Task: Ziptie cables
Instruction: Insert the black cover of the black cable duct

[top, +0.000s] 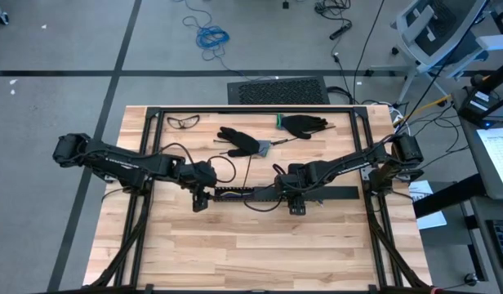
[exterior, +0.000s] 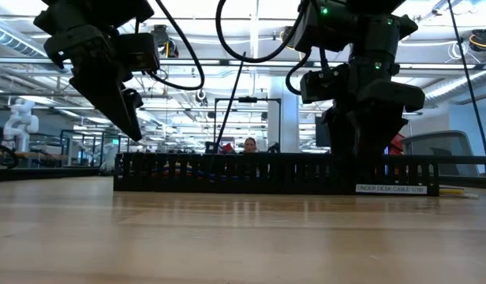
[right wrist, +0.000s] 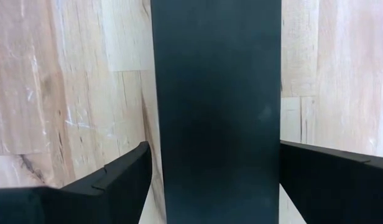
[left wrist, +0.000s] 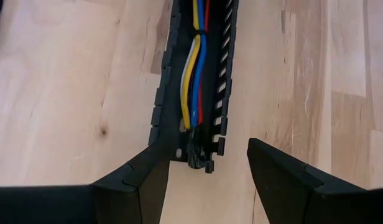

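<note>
Two black gloves (top: 242, 140) and safety glasses (top: 183, 122) lie at the far side of the wooden surface (top: 260, 253), well clear of the work. Black slotted tray (exterior: 227, 173) sits mid-surface between both arms. The cables (left wrist: 194, 74), yellow, blue, red and white, lie inside the tray, ends near its left end. Left claw (left wrist: 207, 180) hangs spread over that end, touching nothing. Right claw (right wrist: 213, 180) is spread wide astride the tray's flat lidded part (right wrist: 216, 106); contact unclear. Open workshop behind, a person far back.
</note>
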Robot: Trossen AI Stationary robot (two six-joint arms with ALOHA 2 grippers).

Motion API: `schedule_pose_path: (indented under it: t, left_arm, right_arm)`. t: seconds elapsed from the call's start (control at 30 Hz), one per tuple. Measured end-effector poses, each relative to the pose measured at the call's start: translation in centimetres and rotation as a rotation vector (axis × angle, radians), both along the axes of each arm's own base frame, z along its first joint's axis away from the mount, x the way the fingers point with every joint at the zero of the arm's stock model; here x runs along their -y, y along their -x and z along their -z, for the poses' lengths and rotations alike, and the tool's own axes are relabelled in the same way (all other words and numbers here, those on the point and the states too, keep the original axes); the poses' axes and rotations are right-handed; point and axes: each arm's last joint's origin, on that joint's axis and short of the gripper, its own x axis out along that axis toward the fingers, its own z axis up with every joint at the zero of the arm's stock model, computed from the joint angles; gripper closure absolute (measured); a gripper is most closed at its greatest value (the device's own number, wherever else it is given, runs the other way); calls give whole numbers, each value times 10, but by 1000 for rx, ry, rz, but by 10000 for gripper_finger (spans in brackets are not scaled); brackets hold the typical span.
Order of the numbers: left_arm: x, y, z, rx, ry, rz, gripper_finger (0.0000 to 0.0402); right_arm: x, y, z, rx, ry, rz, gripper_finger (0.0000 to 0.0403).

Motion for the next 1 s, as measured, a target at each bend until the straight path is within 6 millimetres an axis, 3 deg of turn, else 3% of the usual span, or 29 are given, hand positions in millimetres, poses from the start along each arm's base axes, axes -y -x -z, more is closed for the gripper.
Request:
schedule_pose_path:
  t: [1.0]
  left_arm:
    - [0,3,2,-32,-2,0,189]
  right_arm:
    - [0,0,0,0,1,0,92]
